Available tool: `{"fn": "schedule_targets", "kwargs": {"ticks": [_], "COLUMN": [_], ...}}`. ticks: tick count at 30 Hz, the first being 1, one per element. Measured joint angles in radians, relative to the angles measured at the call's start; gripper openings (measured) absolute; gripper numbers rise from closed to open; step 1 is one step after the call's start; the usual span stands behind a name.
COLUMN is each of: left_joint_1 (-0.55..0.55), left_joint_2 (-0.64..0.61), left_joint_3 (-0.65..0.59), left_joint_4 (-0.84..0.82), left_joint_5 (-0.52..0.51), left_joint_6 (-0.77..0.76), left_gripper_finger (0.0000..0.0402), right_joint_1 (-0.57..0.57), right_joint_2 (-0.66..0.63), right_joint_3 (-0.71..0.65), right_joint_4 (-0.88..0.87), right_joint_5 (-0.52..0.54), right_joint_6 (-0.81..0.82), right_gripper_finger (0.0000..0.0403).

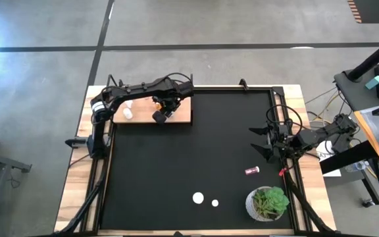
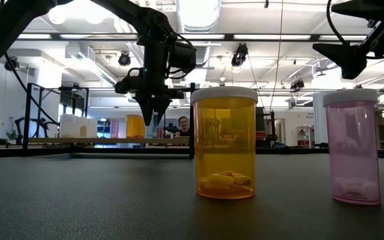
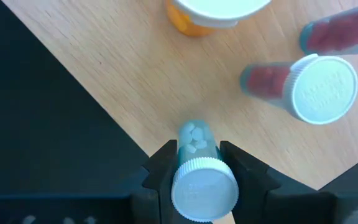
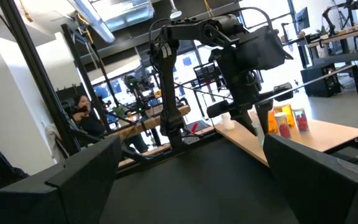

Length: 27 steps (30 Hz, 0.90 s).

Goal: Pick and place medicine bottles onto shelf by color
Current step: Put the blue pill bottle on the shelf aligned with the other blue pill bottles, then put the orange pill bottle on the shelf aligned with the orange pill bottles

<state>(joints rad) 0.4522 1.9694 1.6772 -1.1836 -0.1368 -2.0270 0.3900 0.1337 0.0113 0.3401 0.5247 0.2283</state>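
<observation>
**Mid-task: left arm placing a bottle on the shelf, three still on the desk**

Left gripper (image 3: 194,163) pinches a clear white-capped bottle (image 3: 197,174) with white pills, held just over the shelf (image 1: 179,117) at the mat's far-left corner. Touching the board or not: can't tell.

Already on the shelf, counted from the left wrist view: one orange bottle (image 3: 194,23) and two red-pill bottles (image 3: 291,84). The high view adds a white bottle (image 1: 128,110) at the board's left end. So at least four placed, plus the one in hand.

Left on the desk (image 1: 176,171): a dark red bottle lying down (image 1: 252,170), plus two upright ones near the front edge (image 1: 198,197), orange and pink in the low view. The lying one shows at that view's right edge.

Right gripper (image 1: 263,143) waits at the mat's right edge, jaws spread, empty. Plant (image 1: 269,202) sits at the front right.

Judgement: roughly halfway through.
</observation>
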Motion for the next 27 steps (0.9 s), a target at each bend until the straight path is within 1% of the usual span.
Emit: {"fn": "schedule_targets", "kwargs": {"ticks": [5,8,19,24,27], "left_joint_1": [0.0,0.0,0.011,0.019,0.019], "left_joint_2": [0.0,0.002,0.005,-0.015,-0.037], "left_joint_3": [0.0,0.0,0.002,0.002,0.002], "left_joint_4": [-0.005,-0.004,0.006,0.006,0.004], "left_joint_5": [0.0,-0.001,-0.012,-0.013,-0.014], "left_joint_6": [0.0,0.0,0.005,0.089,0.113], "left_gripper_finger": [0.0094,0.0105,0.02,0.0238,0.0257], "right_joint_1": [0.0,0.0,0.0,0.0,0.0], "right_joint_2": [0.0,0.0,0.0,0.0,0.0], "right_joint_3": [0.0,0.0,0.0,0.0,0.0], "right_joint_4": [0.0,0.0,0.0,0.0,0.0], "right_joint_5": [0.0,0.0,0.0,0.0,0.0], "right_joint_6": [0.0,0.0,0.0,0.0,0.0], "right_gripper_finger": [0.0384,0.0384,0.0384,0.0384,0.0384]}}
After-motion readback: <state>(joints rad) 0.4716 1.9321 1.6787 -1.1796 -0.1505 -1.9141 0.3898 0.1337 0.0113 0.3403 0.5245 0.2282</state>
